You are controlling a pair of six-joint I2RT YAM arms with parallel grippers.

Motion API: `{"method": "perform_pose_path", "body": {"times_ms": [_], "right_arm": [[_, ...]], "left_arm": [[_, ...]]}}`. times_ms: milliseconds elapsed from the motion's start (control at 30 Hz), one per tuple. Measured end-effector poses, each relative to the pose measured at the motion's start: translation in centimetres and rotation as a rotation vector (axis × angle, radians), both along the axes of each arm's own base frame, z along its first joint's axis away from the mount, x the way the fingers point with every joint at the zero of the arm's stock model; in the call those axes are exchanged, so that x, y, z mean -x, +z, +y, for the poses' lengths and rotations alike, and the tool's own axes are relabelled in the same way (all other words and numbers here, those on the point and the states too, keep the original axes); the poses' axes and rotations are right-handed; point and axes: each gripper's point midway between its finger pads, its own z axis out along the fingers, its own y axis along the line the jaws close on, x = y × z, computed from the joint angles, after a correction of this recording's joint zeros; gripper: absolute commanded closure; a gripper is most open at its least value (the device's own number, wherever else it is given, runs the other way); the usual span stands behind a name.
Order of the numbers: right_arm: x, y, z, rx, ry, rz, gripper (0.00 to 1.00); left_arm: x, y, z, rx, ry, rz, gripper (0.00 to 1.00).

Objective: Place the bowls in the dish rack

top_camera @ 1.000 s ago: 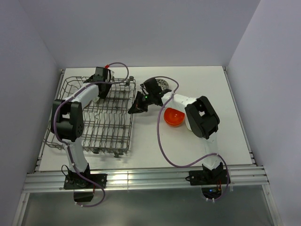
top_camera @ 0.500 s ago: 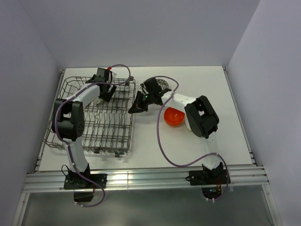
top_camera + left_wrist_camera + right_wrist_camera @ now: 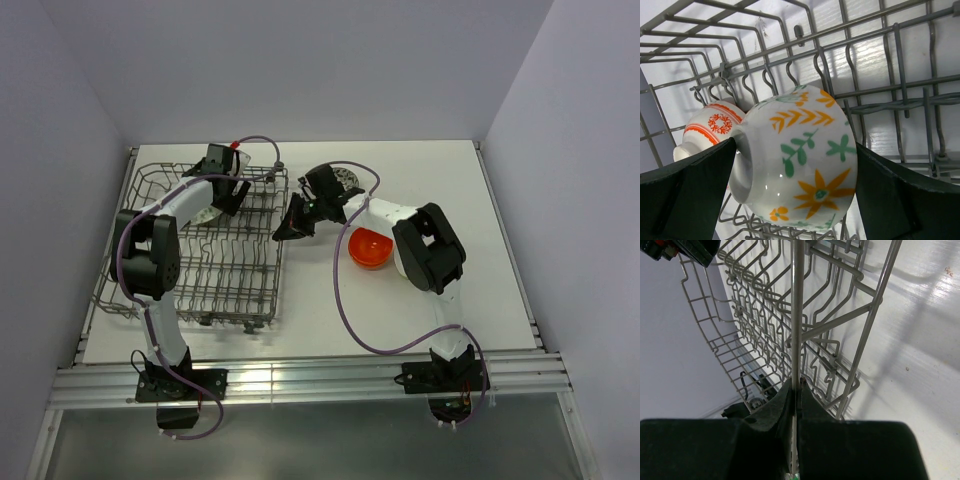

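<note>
In the left wrist view my left gripper (image 3: 795, 192) is open around a white bowl with orange flowers and green leaves (image 3: 800, 150), one finger at its foot and one at its rim, the bowl on its side on the dish rack's tines (image 3: 880, 75). A pale bowl with a red-orange pattern (image 3: 710, 127) lies in the rack just behind it. In the top view the left gripper (image 3: 226, 192) is over the rack's (image 3: 200, 270) far part. My right gripper (image 3: 796, 390) is shut on the rack's rim wire (image 3: 797, 315), at the rack's right side (image 3: 291, 222). A glossy orange bowl (image 3: 368, 247) sits on the table.
A grey-patterned bowl (image 3: 347, 179) sits on the table behind the right wrist. The white table (image 3: 470, 250) is walled on the left, back and right. The right arm's cable (image 3: 345, 310) loops over the table in front of the orange bowl.
My left gripper has shifted slightly and opened fully around the bowl in the rack. The right gripper has stayed on the rack's rim.
</note>
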Motion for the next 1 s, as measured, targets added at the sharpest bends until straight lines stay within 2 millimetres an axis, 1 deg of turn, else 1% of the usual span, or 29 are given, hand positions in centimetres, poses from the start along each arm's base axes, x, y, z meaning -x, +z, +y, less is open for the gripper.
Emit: {"method": "perform_pose_path", "body": {"times_ms": [267, 367, 467, 500, 567, 600, 633, 667, 700, 767, 800, 900, 1000], "right_arm": [[-0.1, 0.1, 0.0, -0.001, 0.001, -0.003, 1.0], [-0.1, 0.1, 0.0, -0.001, 0.002, -0.004, 1.0], [-0.1, 0.1, 0.0, -0.001, 0.002, -0.005, 1.0], [-0.1, 0.1, 0.1, -0.001, 0.001, -0.005, 1.0], [-0.1, 0.1, 0.1, -0.001, 0.001, -0.005, 1.0], [-0.1, 0.1, 0.1, -0.001, 0.001, -0.006, 1.0], [-0.1, 0.1, 0.1, -0.001, 0.002, -0.005, 1.0], [-0.1, 0.1, 0.1, -0.001, 0.001, -0.006, 1.0], [-0.1, 0.1, 0.1, -0.001, 0.001, -0.006, 1.0], [-0.1, 0.1, 0.0, -0.001, 0.001, -0.006, 1.0], [-0.1, 0.1, 0.0, -0.001, 0.001, -0.006, 1.0], [-0.1, 0.0, 0.1, -0.001, 0.002, -0.006, 1.0], [-0.1, 0.0, 0.1, 0.0, 0.002, -0.005, 1.0]], "left_arm": [[-0.6, 0.0, -0.4, 0.017, -0.01, -0.031, 0.01], [-1.0, -0.1, -0.4, 0.015, -0.002, -0.054, 0.1], [-1.7, 0.0, -0.5, 0.011, 0.005, -0.095, 0.24], [-1.9, 0.1, -0.5, 0.01, 0.008, -0.108, 0.35], [-2.6, 0.6, -0.6, 0.008, 0.009, -0.146, 0.47], [-2.8, 0.8, -0.7, 0.012, 0.011, -0.16, 0.56], [-2.9, 0.9, -0.7, 0.012, 0.01, -0.164, 0.58], [-3.0, 0.9, -0.7, 0.012, 0.011, -0.172, 0.63], [-3.0, 0.9, -0.7, 0.013, 0.012, -0.175, 0.72], [-3.0, 1.0, -0.7, 0.013, 0.012, -0.178, 0.78], [-3.0, 1.0, -0.7, 0.013, 0.012, -0.178, 0.85], [-2.8, 1.1, -0.5, 0.005, 0.016, -0.177, 1.0], [-2.7, 1.2, -0.1, -0.018, 0.025, -0.178, 1.0]]}}
